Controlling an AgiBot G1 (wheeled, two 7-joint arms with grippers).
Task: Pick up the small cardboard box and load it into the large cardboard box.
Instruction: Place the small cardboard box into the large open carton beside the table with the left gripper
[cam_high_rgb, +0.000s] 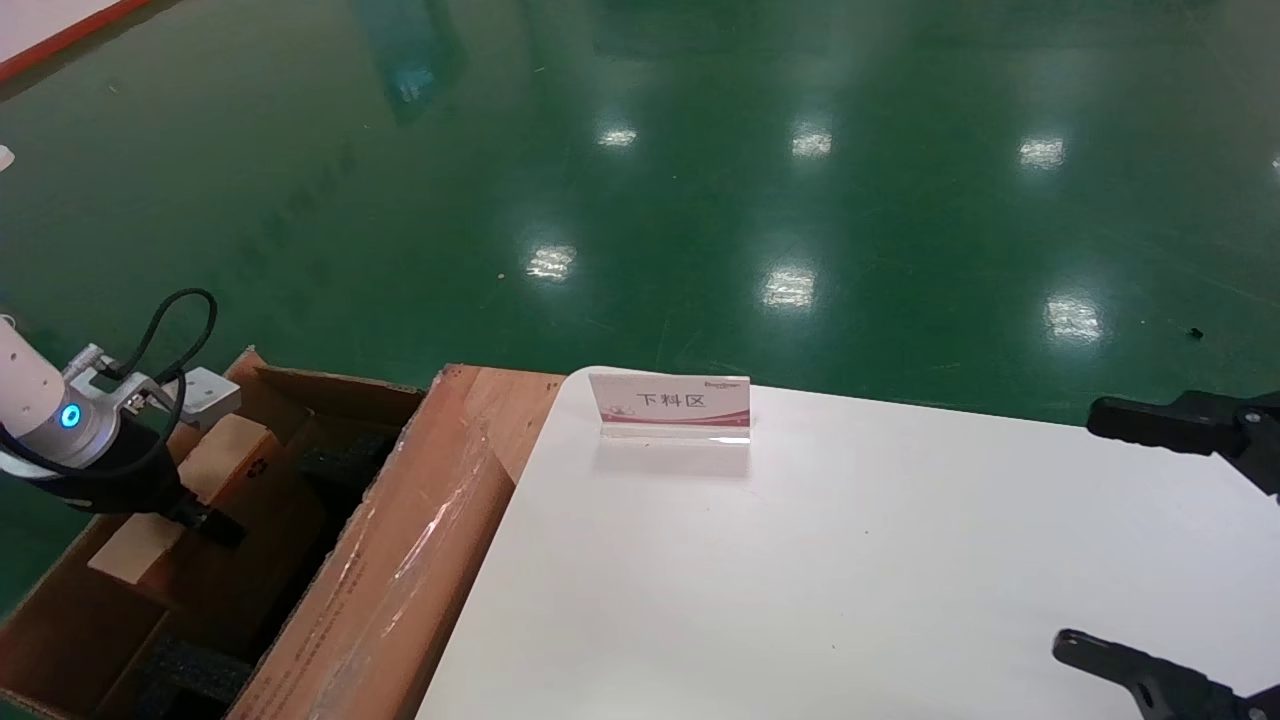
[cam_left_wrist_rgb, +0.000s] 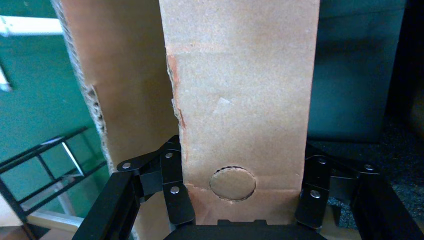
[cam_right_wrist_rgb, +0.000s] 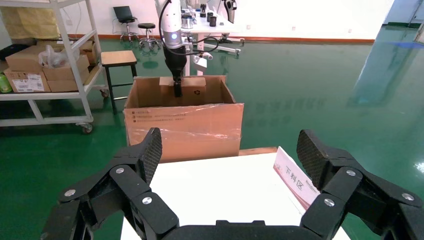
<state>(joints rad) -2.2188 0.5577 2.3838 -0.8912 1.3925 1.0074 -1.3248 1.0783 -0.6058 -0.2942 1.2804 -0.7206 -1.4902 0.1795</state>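
The left gripper pinches the small cardboard box inside the large cardboard box; the right gripper hangs spread above the tabletop.

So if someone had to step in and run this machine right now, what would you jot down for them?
Left gripper: shut on the small cardboard box, holding it inside the open top of the large cardboard box.
Right gripper: open, holding nothing, parked above the white table.
Done: box picked up and carried into the carton.
Left: lower it in, let go, pull the left arm out.
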